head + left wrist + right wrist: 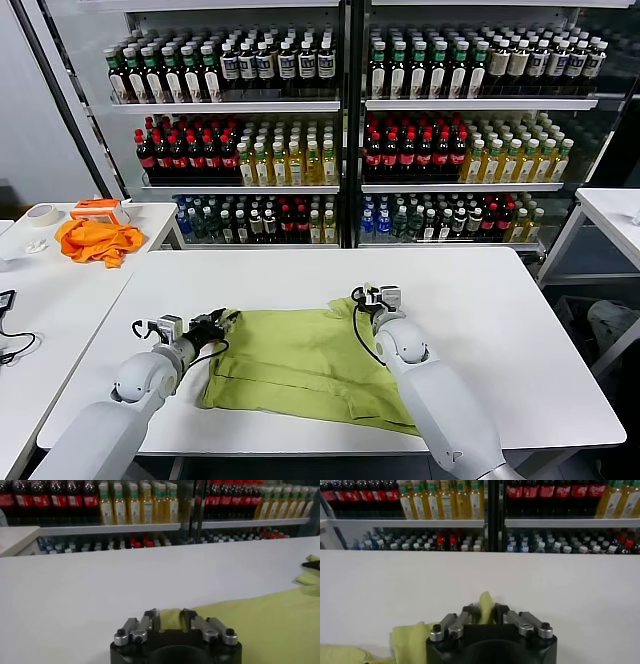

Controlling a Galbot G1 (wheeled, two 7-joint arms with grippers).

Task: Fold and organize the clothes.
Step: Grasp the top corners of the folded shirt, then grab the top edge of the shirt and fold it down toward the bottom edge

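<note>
Head view: both end effectors pinch the T-shirt; orange cloth lies far left.

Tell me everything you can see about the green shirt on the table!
The green shirt is a lime-green, soft-looking cloth lying mostly flat on the white table, partly folded, with creases and layered edges near the front. No print shows. The left tool pinches its far left corner, and the right tool pinches its far right corner, where a bit of cloth sticks up between the fingers.
</note>
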